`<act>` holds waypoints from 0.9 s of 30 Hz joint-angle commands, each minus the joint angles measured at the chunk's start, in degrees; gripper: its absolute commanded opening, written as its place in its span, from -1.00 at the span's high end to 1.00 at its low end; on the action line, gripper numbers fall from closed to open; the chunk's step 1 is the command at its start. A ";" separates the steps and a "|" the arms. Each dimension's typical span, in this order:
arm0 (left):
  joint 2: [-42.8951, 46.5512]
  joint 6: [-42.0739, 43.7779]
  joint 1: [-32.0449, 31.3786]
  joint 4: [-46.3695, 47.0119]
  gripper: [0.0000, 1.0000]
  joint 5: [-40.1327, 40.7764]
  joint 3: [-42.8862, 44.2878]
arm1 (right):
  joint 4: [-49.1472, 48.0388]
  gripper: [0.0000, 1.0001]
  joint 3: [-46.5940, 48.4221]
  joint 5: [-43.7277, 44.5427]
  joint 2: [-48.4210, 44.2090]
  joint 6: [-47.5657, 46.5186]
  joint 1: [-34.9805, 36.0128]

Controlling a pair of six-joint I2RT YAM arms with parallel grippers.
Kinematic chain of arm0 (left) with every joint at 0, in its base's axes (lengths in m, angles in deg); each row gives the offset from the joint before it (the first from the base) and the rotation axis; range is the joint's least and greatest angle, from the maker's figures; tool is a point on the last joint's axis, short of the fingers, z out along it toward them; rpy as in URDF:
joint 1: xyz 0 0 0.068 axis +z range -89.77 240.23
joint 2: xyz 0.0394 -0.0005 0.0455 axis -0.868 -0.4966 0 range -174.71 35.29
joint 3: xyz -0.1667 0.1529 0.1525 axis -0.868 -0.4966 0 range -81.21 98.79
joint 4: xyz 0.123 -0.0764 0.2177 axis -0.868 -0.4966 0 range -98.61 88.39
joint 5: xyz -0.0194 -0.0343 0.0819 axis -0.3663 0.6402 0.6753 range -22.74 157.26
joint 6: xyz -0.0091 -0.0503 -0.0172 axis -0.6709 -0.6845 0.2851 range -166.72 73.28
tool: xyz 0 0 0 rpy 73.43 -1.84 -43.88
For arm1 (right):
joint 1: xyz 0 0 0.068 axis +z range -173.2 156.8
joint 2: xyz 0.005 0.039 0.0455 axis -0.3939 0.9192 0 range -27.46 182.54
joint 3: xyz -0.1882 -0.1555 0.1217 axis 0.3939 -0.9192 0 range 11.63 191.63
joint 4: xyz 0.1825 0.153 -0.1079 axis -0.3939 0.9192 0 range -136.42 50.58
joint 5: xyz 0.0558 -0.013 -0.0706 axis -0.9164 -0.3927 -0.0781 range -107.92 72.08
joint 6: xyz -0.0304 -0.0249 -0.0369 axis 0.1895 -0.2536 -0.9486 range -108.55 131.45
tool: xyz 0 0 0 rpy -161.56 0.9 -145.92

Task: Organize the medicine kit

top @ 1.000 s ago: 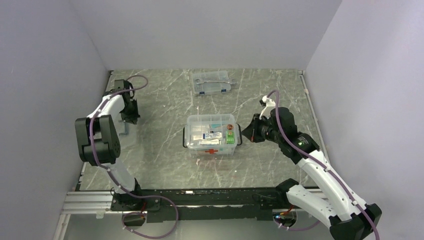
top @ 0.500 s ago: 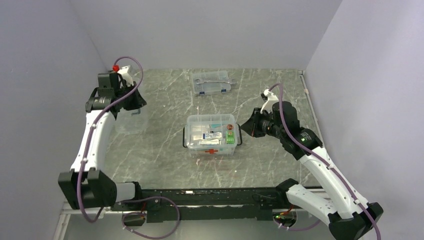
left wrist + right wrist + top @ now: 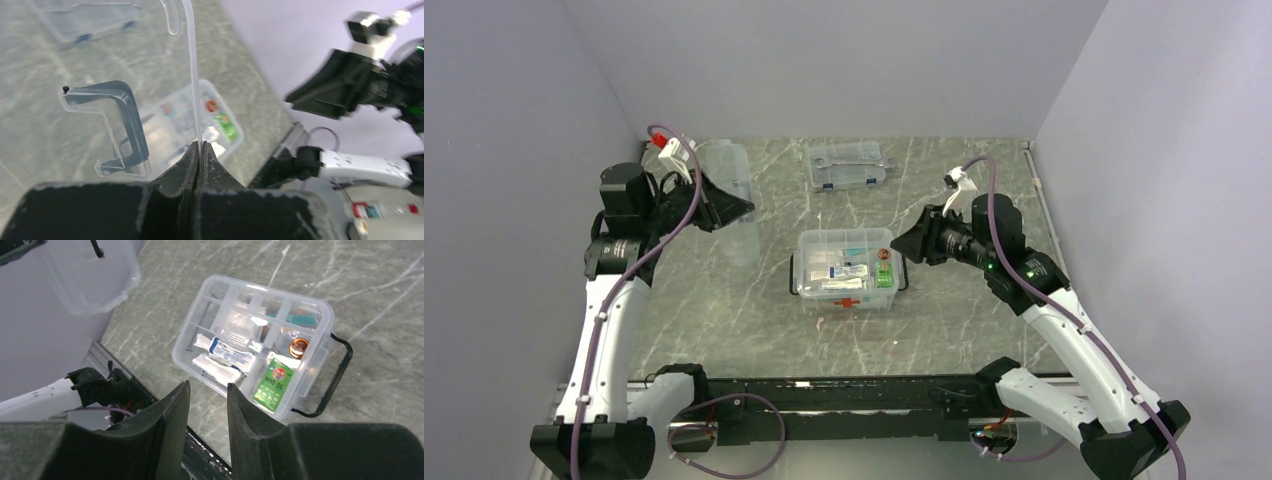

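Top external: left jaws pinch lid [image 3: 733,200] edge, apart from box [image 3: 845,233].

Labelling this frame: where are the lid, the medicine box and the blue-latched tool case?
lid [image 3: 742,238], top view, lower clear panel.
medicine box [image 3: 829,303], top view, front wall.
blue-latched tool case [image 3: 849,168], top view, middle of its top.

**Robot lab cell, boxed in on three sides**

Plain pale walls [image 3: 844,70] close round a marble-patterned surface [image 3: 744,320] — a test enclosure. Two white-and-black arms, left [image 3: 609,310] and right [image 3: 1079,345], are bolted to a black rail [image 3: 854,392] at the near edge, with purple cables [image 3: 729,396] looping off them — lab rigging throughout.
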 commanded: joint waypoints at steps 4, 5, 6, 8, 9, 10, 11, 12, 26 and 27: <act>5.39 -15.00 -3.64 22.33 1.00 -17.87 -4.33 | -9.33 0.17 4.46 -10.55 0.81 0.19 0.02; 5.86 -16.07 -4.18 23.63 1.00 -18.30 -4.69 | -9.94 0.13 5.30 -11.86 1.37 0.06 -0.01; 6.28 -16.78 -4.70 24.44 1.00 -18.69 -4.81 | -10.33 0.10 6.11 -12.85 2.02 0.02 -0.04; 6.63 -17.94 -5.59 25.23 1.00 -19.85 -4.46 | -11.25 0.06 8.05 -15.01 3.44 -0.16 0.04; 6.71 -18.43 -6.02 25.58 1.00 -20.29 -4.16 | -11.87 0.05 9.15 -15.84 4.10 -0.21 0.20; 6.77 -18.67 -6.39 25.64 1.00 -20.76 -3.87 | -12.39 0.03 10.46 -16.18 4.74 -0.30 0.36; 6.75 -18.66 -6.75 25.37 1.00 -21.09 -3.58 | -12.81 0.03 11.43 -16.29 5.41 -0.47 0.70; 6.70 -18.49 -6.99 24.76 1.00 -21.36 -3.15 | -13.09 0.03 12.40 -16.27 6.22 -0.78 1.01; 3.97 -16.21 -8.79 19.93 1.00 -22.53 -0.55 | -13.76 -0.16 22.74 -5.15 16.75 -4.79 13.68; 3.79 -16.31 -8.86 20.00 1.00 -22.60 -0.67 | -13.77 -0.17 23.25 -3.89 17.41 -4.89 14.32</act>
